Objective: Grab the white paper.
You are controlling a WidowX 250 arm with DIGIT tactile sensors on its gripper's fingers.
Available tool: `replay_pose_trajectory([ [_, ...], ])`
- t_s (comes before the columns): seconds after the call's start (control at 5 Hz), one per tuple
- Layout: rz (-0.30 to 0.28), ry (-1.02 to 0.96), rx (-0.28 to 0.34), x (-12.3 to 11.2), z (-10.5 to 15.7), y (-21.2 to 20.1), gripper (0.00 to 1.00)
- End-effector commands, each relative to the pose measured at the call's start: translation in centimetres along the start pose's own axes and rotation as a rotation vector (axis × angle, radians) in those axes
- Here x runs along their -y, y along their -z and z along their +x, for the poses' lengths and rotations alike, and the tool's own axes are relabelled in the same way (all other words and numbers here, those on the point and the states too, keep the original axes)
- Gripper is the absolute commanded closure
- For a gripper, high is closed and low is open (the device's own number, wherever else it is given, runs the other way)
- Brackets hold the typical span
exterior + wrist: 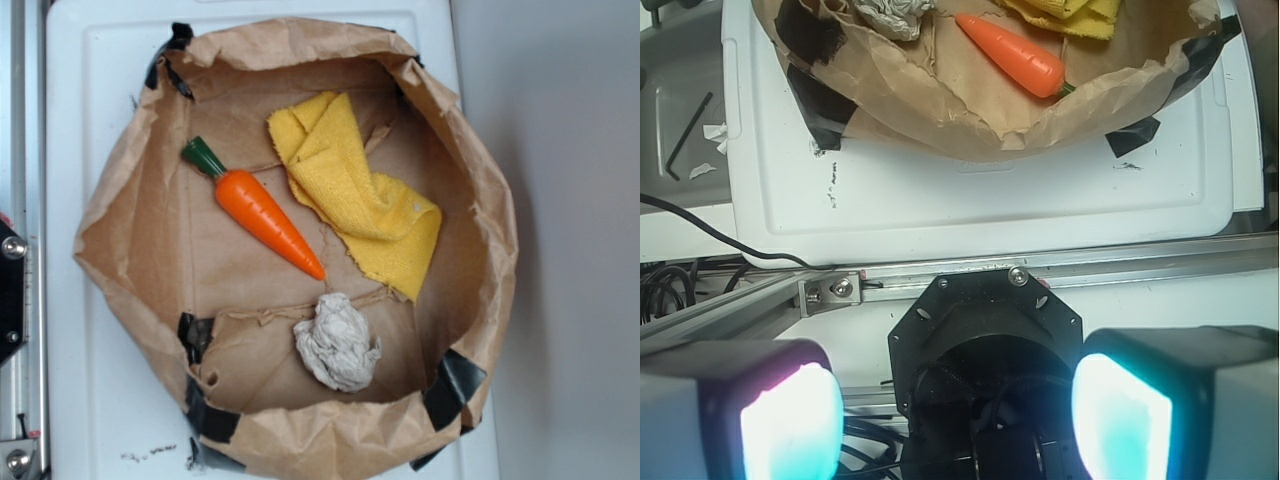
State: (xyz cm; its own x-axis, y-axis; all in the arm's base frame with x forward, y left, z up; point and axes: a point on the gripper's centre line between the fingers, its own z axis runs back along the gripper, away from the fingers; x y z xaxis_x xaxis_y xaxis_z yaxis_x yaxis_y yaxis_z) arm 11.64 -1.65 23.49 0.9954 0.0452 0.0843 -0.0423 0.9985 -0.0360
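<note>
Clearly nothing is done yet: the gripper (955,410) hangs spread and empty, with the white paper (892,14) far ahead, untouched inside the paper bag (970,120).

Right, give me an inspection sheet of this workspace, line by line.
Surface: white plastic board carrying a brown paper bag basin taped with black tape.
Job's things: crumpled off-white paper wad on the basin floor near the rim, untouched.
Clutter: orange toy carrot with green top; folded yellow terry cloth.
Grippers: gripper open, off the board, beyond the aluminium rail.
Cables: black cables beside the board.
Surroundings: grey bench with hex key.
</note>
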Motion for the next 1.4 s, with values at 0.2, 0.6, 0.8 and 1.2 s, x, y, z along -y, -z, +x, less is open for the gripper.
replay_pose_trajectory([
  [0.2, -0.001, -0.009, 0.053, 1.3, 4.5, 0.6, 0.00],
  [0.6, -0.009, -0.063, 0.129, 0.7, 10.0, 1.2, 0.00],
  [0.8, -0.029, -0.113, 0.145, -0.7, 10.8, 2.4, 0.00],
  [1.2, 0.017, -0.335, 0.131, -3.5, 13.9, 5.7, 0.00],
])
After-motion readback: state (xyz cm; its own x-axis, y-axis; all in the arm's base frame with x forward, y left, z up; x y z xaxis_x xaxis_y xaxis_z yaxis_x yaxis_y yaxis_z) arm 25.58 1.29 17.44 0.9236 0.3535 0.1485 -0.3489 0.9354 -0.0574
